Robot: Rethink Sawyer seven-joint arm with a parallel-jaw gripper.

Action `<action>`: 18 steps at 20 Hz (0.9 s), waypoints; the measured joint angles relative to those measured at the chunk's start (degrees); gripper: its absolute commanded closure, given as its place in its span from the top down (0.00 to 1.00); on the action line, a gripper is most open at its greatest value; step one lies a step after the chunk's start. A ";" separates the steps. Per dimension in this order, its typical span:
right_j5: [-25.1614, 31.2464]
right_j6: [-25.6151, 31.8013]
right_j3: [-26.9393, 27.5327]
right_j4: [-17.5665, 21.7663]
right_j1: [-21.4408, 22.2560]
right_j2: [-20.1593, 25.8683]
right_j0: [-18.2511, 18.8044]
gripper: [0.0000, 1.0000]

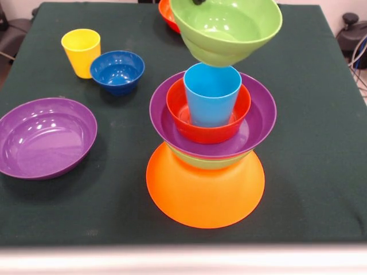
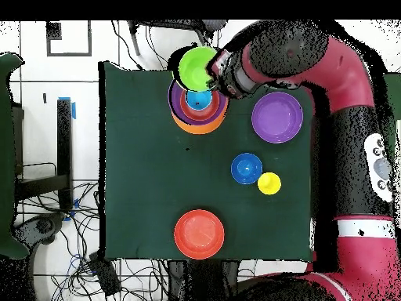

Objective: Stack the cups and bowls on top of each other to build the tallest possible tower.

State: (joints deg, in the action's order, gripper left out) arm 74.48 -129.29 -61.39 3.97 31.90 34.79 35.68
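The tower stands on the big upturned orange bowl (image 1: 205, 192). On it sit a green bowl (image 1: 200, 162), a purple bowl (image 1: 261, 120), a red-orange bowl (image 1: 207, 135) and the light blue cup (image 1: 212, 94), upright in the middle. My gripper (image 1: 198, 2) shows only at the top edge. It holds a second green bowl (image 1: 226, 28) by its far rim, tilted, in the air just above the blue cup and not touching it. In the overhead view the gripper (image 2: 213, 76) is at the edge of the green bowl (image 2: 196, 67), over the tower (image 2: 188, 121).
A yellow cup (image 1: 81, 52) and a small dark blue bowl (image 1: 117, 71) stand side by side at the back left. A purple bowl (image 1: 46, 137) lies at the left. A red-orange bowl (image 1: 167, 14) sits at the far edge, partly behind the held bowl.
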 measured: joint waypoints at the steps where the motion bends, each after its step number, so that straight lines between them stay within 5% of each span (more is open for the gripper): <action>1: -0.71 0.00 -0.78 -0.01 0.09 0.02 0.05 0.00; 18: -7.52 0.00 -8.95 -0.02 0.78 1.21 2.54 0.00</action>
State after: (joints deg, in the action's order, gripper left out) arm 66.96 -129.29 -70.34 3.95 32.68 36.01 38.21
